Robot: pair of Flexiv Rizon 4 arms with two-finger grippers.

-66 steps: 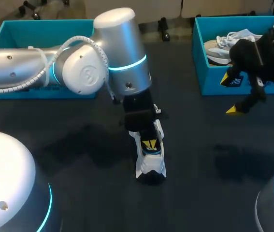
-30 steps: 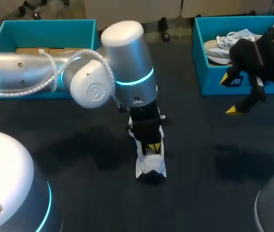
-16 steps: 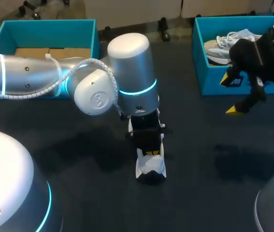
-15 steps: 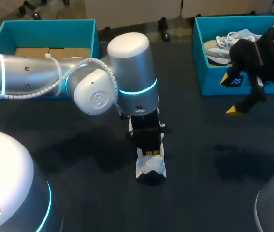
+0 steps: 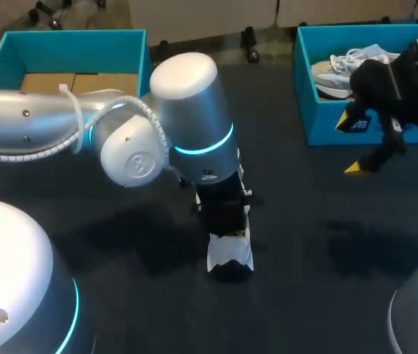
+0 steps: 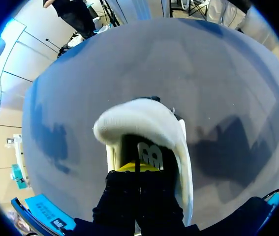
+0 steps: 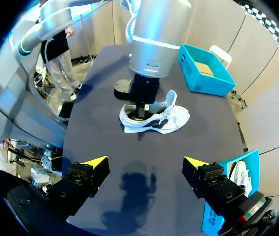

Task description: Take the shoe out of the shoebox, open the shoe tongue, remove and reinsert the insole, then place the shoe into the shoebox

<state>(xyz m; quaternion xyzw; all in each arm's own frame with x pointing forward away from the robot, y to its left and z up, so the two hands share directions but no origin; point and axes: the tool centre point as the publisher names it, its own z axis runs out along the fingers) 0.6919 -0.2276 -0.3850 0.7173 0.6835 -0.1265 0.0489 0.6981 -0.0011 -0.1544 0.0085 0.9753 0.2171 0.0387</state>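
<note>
The shoe (image 5: 229,254) is stood on the dark counter (image 5: 319,287), about midway between the two boxes, with the left claw (image 6: 137,167) pushed down into its opening. The yellow tips are seen drawn close together deep in the mouth of the shoe; whether the insole is nipped between them cannot be made out. The right claw (image 7: 144,164) is held wide and empty, well apart from the shoe, just beside the second teal shoebox (image 5: 319,129), in which a pale shoe (image 5: 341,70) lies.

The chief risk is judged to be that the whole shoe is lifted or dragged along with the insole, since it is not pinned by the other arm — a light, soft shoe would be expected to follow any pull. The collar could also be snagged on the claw's black housing, or the shoe tipped onto its side. A thin insole might be folded or let slip if only its edge is caught.

The upper looks to be white, padded fabric with dark trim, the collar rounded and pliant, the tongue a broad soft flap bent forward. The counter is matte and dark, likely offering little grip. The teal shoebox (image 5: 68,40) is thin-walled card with a brown floor, open-topped and easily nudged.
</note>
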